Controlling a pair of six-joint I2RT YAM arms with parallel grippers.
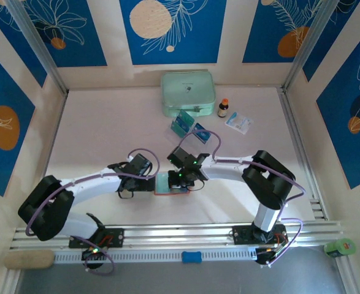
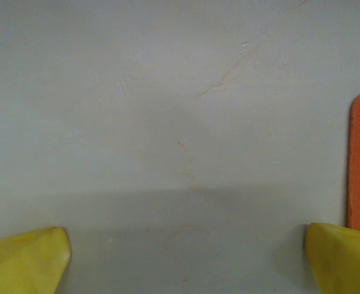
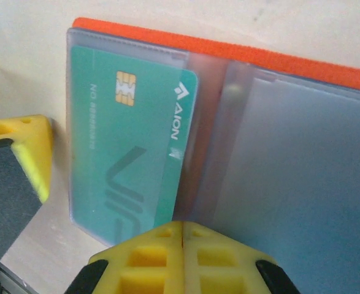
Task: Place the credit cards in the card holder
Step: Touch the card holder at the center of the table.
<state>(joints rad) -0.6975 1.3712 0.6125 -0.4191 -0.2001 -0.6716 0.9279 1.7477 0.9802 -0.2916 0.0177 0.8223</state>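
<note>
The card holder [image 3: 302, 171] is lying open on the bench [image 2: 167, 92], clear pockets facing up, with one teal credit card [image 3: 137, 135] sitting inside its left pocket. The right tool [image 3: 183, 236] is clenched, yellow tips pinching the holder's near edge by the fold. The left tool [image 2: 186, 257] is resting released, its jaws wide apart, just beside the holder's orange edge. More credit cards [image 1: 183, 124] are sitting farther back, near a mint-green case [image 1: 187, 93].

credit card [image 3: 137, 141] in card holder [image 3: 302, 66], case [image 1: 188, 93] behind
</note>
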